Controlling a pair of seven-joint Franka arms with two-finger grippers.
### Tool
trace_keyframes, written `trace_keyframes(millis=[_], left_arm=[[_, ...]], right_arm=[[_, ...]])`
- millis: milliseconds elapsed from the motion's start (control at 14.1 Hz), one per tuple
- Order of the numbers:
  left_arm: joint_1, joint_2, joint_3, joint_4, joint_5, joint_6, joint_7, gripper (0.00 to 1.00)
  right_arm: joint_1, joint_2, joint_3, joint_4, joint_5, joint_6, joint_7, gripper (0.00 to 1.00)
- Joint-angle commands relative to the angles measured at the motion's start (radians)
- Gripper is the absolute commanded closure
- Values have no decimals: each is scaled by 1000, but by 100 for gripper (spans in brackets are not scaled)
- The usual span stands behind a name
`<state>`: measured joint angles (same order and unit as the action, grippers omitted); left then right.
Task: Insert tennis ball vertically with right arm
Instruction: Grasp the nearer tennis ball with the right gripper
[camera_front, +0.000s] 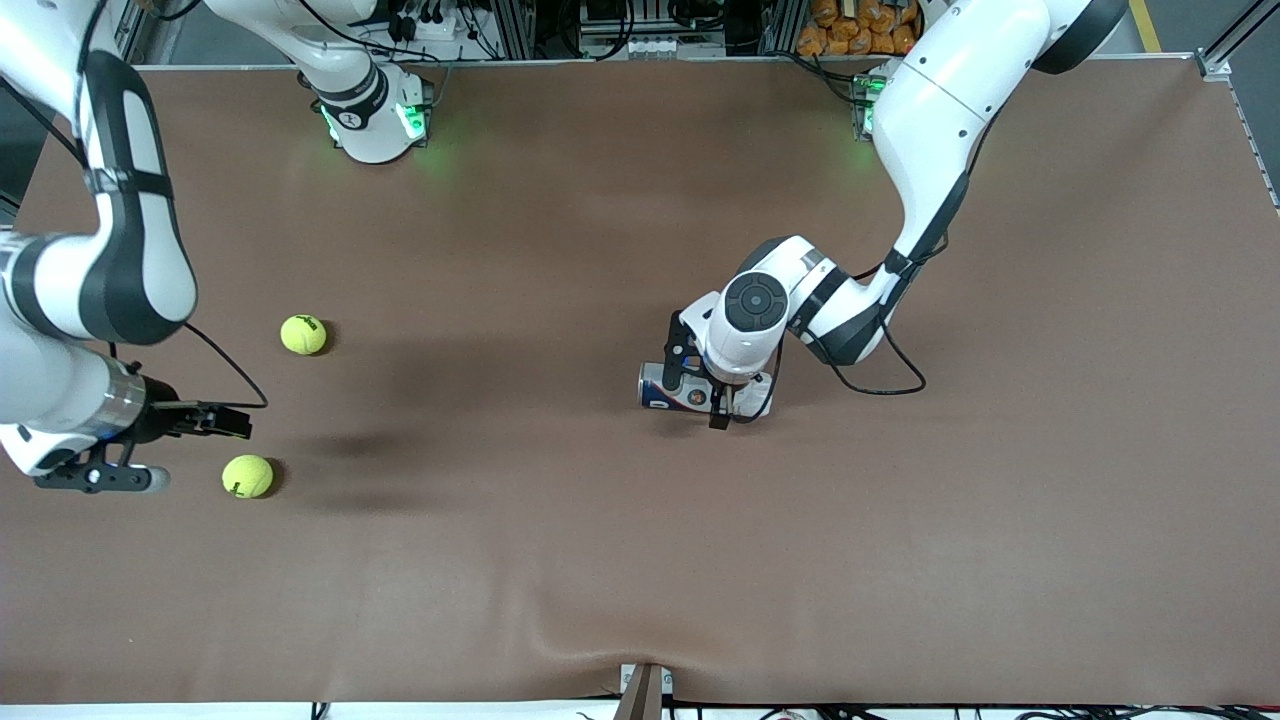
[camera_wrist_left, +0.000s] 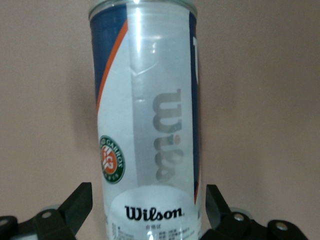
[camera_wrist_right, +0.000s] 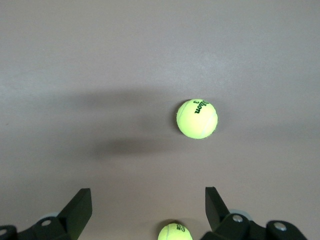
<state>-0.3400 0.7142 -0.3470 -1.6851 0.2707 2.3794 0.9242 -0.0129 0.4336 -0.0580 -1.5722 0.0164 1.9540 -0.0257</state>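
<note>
Two yellow tennis balls lie toward the right arm's end of the table. One tennis ball (camera_front: 247, 476) (camera_wrist_right: 175, 233) lies nearer the front camera, the other ball (camera_front: 303, 334) (camera_wrist_right: 197, 118) farther from it. My right gripper (camera_front: 190, 450) (camera_wrist_right: 148, 210) hangs open above the table beside the nearer ball and holds nothing. A clear Wilson ball can (camera_front: 662, 388) (camera_wrist_left: 145, 115) with a blue and orange label lies on its side at mid-table. My left gripper (camera_front: 697, 385) (camera_wrist_left: 150, 210) is down over it, open, one finger on each side of the can with small gaps.
The brown table top (camera_front: 640, 560) stretches bare around the balls and the can. Both arm bases (camera_front: 375, 120) stand along the table edge farthest from the front camera. A small bracket (camera_front: 645, 690) sits at the nearest table edge.
</note>
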Motion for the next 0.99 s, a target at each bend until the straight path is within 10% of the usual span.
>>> trace_keyframes(millis=[0, 495, 920], left_arm=[[-5, -7, 8, -31, 21, 55, -8, 0], [-11, -4, 11, -41, 85, 61, -48, 0], [-17, -6, 10, -41, 97, 61, -48, 32]], right_arm=[[-15, 23, 0, 21, -3, 9, -8, 0], [-47, -42, 0, -223, 2, -103, -16, 0], [-55, -144, 0, -547, 2, 86, -17, 0]])
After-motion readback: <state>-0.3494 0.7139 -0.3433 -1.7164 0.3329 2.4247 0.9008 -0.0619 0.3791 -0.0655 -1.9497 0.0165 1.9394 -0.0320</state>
